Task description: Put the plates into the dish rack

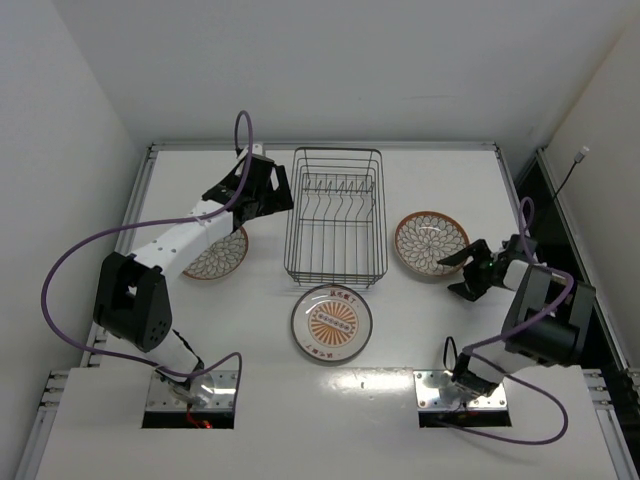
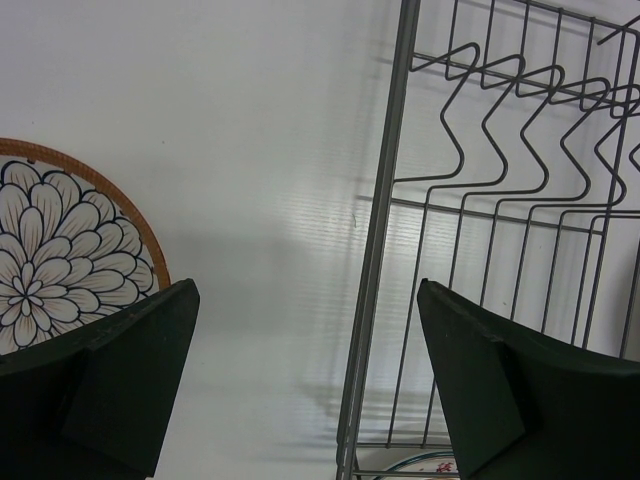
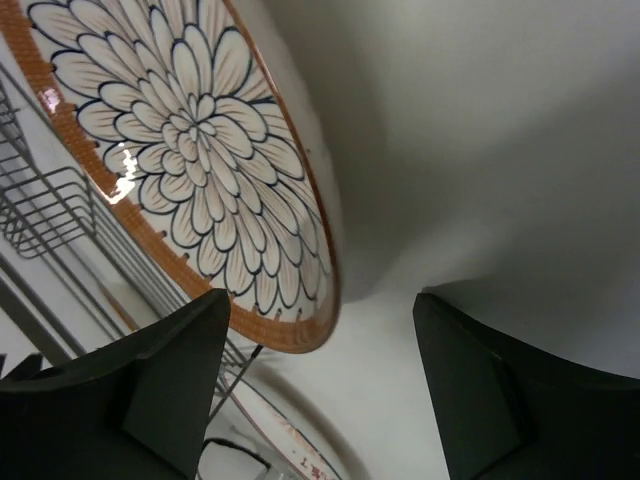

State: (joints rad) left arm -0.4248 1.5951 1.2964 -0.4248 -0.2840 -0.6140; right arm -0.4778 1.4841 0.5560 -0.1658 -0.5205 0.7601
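The dark wire dish rack (image 1: pixel 336 216) stands empty at the table's middle back. A petal-pattern plate (image 1: pixel 220 255) lies flat left of it, partly under my left arm. A second petal plate (image 1: pixel 430 243) lies right of the rack. The sunburst plate (image 1: pixel 332 322) lies in front of the rack. My left gripper (image 1: pixel 268 192) is open and empty, above the rack's left rail (image 2: pixel 378 250), with the left plate (image 2: pixel 60 250) at its side. My right gripper (image 1: pixel 468 270) is open and empty, just beside the right plate's near rim (image 3: pixel 290 335).
The table (image 1: pixel 440 340) is white, with raised rails along its back and sides. White walls close in the left, back and right. Purple cables loop from both arms. The arm bases sit at the near edge.
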